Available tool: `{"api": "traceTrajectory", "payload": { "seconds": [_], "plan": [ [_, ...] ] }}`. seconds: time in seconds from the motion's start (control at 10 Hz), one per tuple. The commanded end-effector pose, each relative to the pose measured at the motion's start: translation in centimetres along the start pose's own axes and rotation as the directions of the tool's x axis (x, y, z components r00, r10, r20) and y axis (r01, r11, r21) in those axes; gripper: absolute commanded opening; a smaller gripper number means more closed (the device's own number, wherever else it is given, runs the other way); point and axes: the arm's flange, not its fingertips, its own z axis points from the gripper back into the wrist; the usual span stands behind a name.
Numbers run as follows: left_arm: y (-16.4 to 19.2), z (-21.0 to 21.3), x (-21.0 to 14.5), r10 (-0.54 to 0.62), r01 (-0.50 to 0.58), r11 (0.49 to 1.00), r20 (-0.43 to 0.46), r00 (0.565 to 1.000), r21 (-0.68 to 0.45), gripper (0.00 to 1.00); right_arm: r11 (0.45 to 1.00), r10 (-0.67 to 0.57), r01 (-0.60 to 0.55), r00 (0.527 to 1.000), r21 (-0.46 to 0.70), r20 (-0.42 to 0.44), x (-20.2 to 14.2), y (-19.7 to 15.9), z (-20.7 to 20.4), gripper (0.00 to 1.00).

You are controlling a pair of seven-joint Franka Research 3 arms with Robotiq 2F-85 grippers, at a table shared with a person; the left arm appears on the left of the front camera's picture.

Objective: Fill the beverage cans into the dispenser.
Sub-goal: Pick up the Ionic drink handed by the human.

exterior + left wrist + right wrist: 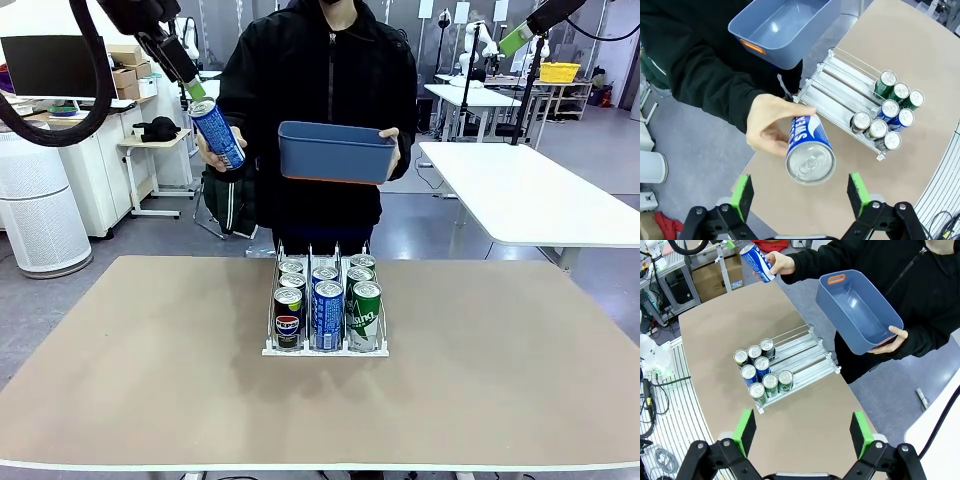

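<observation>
Green-padded fingers [748, 196] wide around glossy cylindrical blue can [809, 149], silver-topped.

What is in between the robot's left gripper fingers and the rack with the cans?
In the left wrist view, the blue can in the person's hand sits beyond the open left gripper; past it, bare table reaches the dispenser.

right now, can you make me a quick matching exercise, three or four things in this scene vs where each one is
Things:
1. blue can
2. blue bin
3. dispenser
4. right gripper

Places:
A. on the table, cans in its three lanes
B. in the person's other hand, empty
C. held out by the person's hand before the open left gripper
D. open, high above the table

Pairs: 1-C, 2-B, 3-A, 4-D
</observation>
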Motion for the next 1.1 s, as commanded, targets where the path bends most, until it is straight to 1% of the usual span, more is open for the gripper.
{"api": "traceTrajectory", "payload": {
  "seconds": [0.0, 0.4, 0.7, 0.8, 1.0],
  "plan": [
    [1.0, 0.0, 0.1, -0.018, 0.019, 0.999, 0.015, 1.000, -0.035, 1.00, 1.000, -0.001, 0.001, 1.000, 0.010, -0.003, -0.1, 0.0, 0.1, 1.00],
    [0.5, -2.1, 0.0, -0.020, 0.022, 0.997, 0.028, 0.999, -0.073, 1.00, 1.000, -0.001, 0.001, 1.000, 0.010, -0.003, -0.1, 0.0, 0.1, 1.00],
    [0.2, -3.4, -0.3, -0.048, 0.048, 0.995, 0.005, 0.999, -0.088, 1.00, 1.000, -0.001, 0.001, 1.000, 0.010, -0.003, -0.1, 0.0, 0.1, 1.00],
    [0.2, -3.9, -0.3, -0.041, 0.040, 0.996, -0.004, 0.999, -0.083, 1.00, 1.000, -0.001, 0.001, 1.000, 0.010, -0.003, -0.1, 0.0, 0.1, 1.00],
    [0.2, -4.8, -0.7, -0.053, 0.052, 0.994, -0.004, 0.999, -0.094, 1.00, 1.000, -0.001, 0.001, 1.000, 0.010, -0.003, -0.1, 0.0, 0.1, 1.00]
  ]
}}
